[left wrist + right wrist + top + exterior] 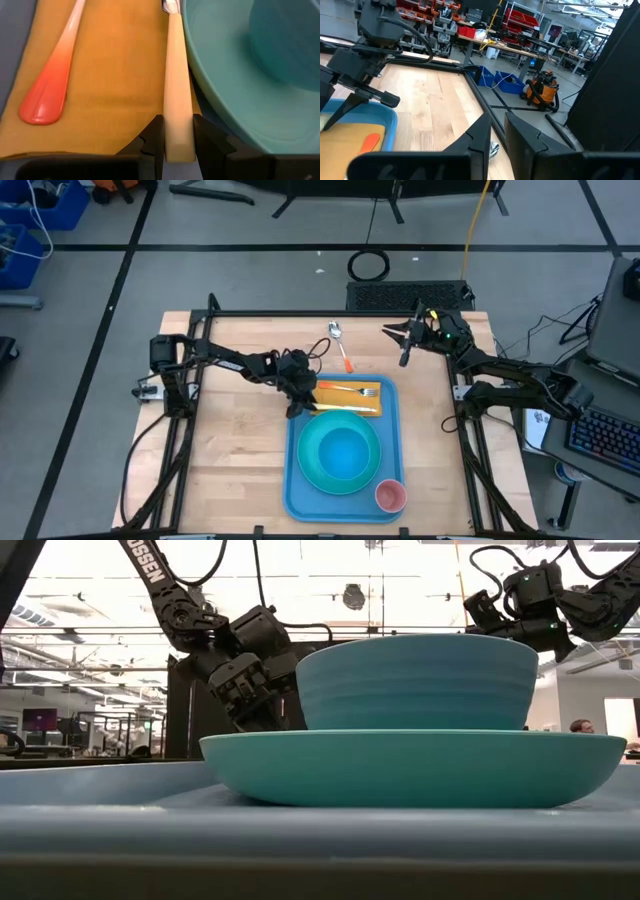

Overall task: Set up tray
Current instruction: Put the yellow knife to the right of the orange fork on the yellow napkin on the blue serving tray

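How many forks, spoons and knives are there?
3. An orange-handled utensil and a cream-handled one, gripped by the left gripper, lie on the yellow napkin; a spoon lies on the table. More may be hidden.

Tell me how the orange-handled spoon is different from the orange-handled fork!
The spoon lies on the bare wooden table, outside the tray; the fork lies on the yellow napkin inside the tray. The spoon points away from the tray; the fork lies crosswise. Both have orange handles and no gripper on them.
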Controlling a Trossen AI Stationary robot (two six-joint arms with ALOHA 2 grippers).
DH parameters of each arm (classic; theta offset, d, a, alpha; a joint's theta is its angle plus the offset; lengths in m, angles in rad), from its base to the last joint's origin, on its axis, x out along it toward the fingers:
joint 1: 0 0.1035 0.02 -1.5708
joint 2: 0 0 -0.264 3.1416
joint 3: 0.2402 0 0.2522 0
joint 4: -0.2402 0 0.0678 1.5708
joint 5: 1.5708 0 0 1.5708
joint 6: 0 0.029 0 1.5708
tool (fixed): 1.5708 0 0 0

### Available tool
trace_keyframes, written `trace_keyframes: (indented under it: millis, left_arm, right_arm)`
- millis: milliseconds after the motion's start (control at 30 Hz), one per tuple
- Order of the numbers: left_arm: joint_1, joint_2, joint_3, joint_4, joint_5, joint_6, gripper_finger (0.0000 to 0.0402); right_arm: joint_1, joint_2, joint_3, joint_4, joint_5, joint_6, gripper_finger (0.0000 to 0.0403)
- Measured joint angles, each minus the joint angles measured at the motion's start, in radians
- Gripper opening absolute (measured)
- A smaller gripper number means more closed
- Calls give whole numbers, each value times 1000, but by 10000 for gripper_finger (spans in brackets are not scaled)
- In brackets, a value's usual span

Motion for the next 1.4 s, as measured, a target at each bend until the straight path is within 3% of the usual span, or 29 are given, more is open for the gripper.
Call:
trace_keyframes:
  millis: [400, 633, 867, 1133, 1400]
  left_arm:
    - [0, 0, 0, 15, -15, 9, 114]
    - [0, 0, 0, 18, -16, 11, 79]
    - [0, 0, 0, 22, -15, 15, 6]
    - [1, -6, 0, 25, -55, 41, 5]
    - [16, -41, 1, 30, -94, 35, 49]
  right_arm:
    - [0, 0, 0, 0, 0, 0, 45]
    - [0, 0, 0, 0, 0, 0, 45]
    - [0, 0, 0, 0, 0, 0, 45]
    - [0, 0, 0, 0, 1, 3, 45]
    - [0, 0, 0, -1, 1, 3, 45]
